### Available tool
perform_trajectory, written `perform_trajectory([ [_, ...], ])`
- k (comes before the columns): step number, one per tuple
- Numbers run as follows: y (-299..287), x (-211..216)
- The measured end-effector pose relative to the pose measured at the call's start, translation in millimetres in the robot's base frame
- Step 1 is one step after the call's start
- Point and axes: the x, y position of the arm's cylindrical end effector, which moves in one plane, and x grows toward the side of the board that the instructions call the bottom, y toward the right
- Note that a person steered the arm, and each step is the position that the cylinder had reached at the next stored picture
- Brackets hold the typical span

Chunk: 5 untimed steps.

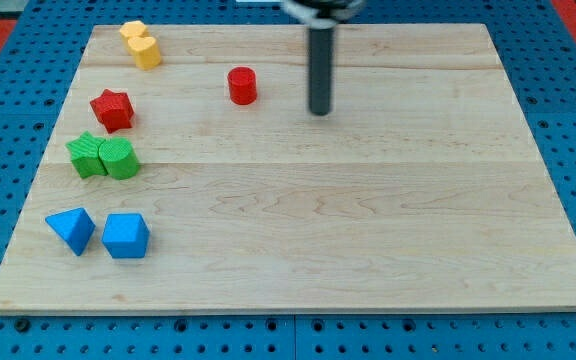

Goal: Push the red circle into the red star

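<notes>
The red circle [242, 85] stands on the wooden board near the view's top, left of centre. The red star [112, 109] lies further to the view's left and slightly lower, apart from the circle. My tip [319, 111] is to the view's right of the red circle and a little lower, with a clear gap between them. The rod rises from the tip to the view's top edge.
Two yellow blocks [141, 44] touch each other at the top left. A green star [87, 154] and a green rounded block [120, 158] sit together below the red star. A blue triangle [71, 229] and a blue block [126, 236] lie at the bottom left. The board [368, 220] rests on blue pegboard.
</notes>
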Motion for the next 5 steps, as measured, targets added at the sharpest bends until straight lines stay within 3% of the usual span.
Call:
perform_trajectory([
  [1, -27.3, -42.0],
  [3, -132.9, -8.7],
  [5, -161.2, -10.8],
])
